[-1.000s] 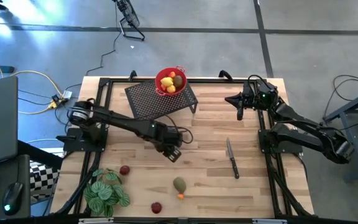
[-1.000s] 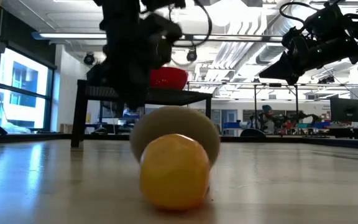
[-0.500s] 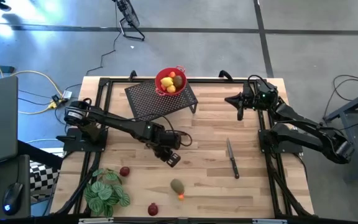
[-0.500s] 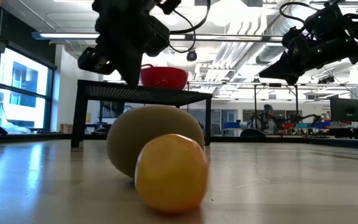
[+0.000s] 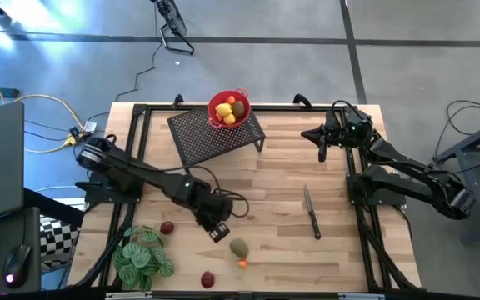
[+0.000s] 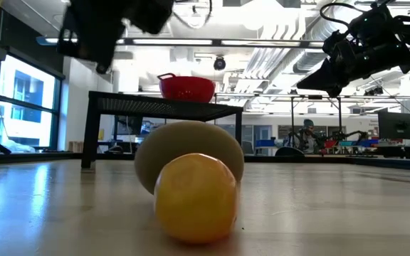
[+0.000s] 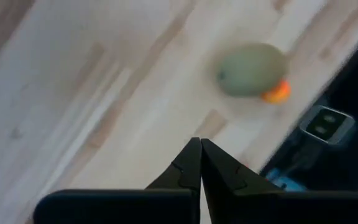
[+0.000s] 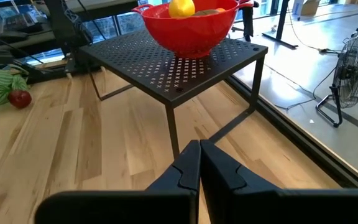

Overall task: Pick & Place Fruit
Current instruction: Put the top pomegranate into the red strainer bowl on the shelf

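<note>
Left tool point(image 5: 219, 231), fingers pressed together just short of the olive-green fruit point(image 5: 239, 247), should spread first, then straddle it squarely, avoiding the touching orange fruit point(image 5: 242, 263).

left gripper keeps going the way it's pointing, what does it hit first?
Probably the olive-green fruit, with the small orange fruit touching its far side. The left gripper is shut, pointing roughly that way over bare table; exact depth is unclear.

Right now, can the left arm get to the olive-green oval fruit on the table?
Probably yes. The left gripper hangs just beside the olive-green oval fruit, with bare wood between them. Its fingers are shut, so they would have to open first.
</note>
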